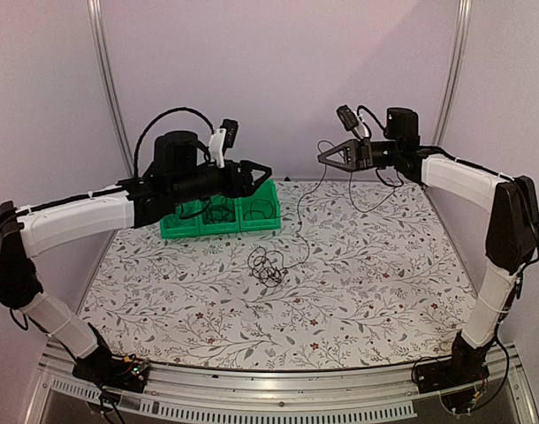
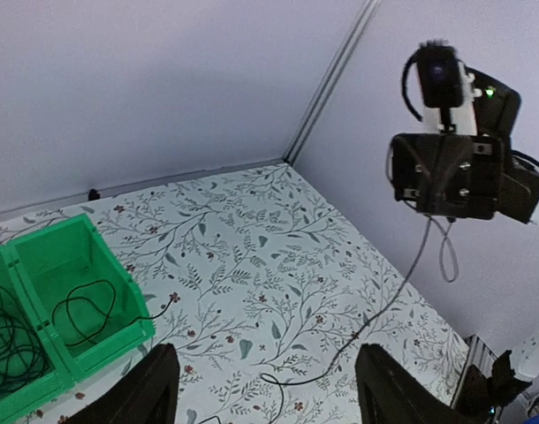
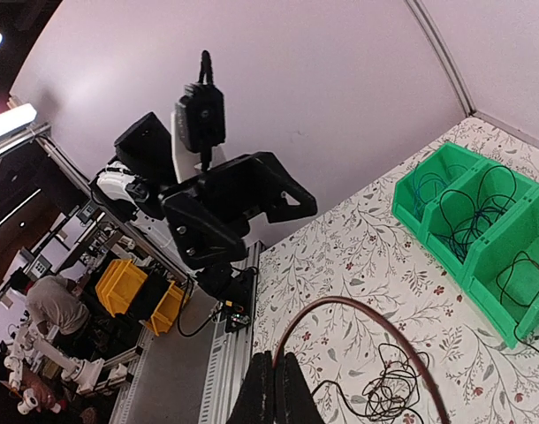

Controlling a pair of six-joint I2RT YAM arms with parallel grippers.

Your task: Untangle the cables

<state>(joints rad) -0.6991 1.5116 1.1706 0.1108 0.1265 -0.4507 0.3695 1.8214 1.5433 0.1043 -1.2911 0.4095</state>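
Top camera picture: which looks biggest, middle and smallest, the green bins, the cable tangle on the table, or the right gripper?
1. green bins, clearly largest.
2-3. cable tangle and right gripper look about alike; the gripper is raised nearer the camera, so no ranking.

Bright, even, diffuse overhead light in the top view; faint soft shadows only on the table (image 1: 367, 291); sharp all over. Left wrist view a bit dimmer and grainier, with a bluish cast on the walls (image 2: 163, 79). Right wrist view: wide-angle bending at the edges, blown-out lamp (image 3: 13, 117) top left, dark room behind, blur and reddish fringe on the near cable (image 3: 336, 300).
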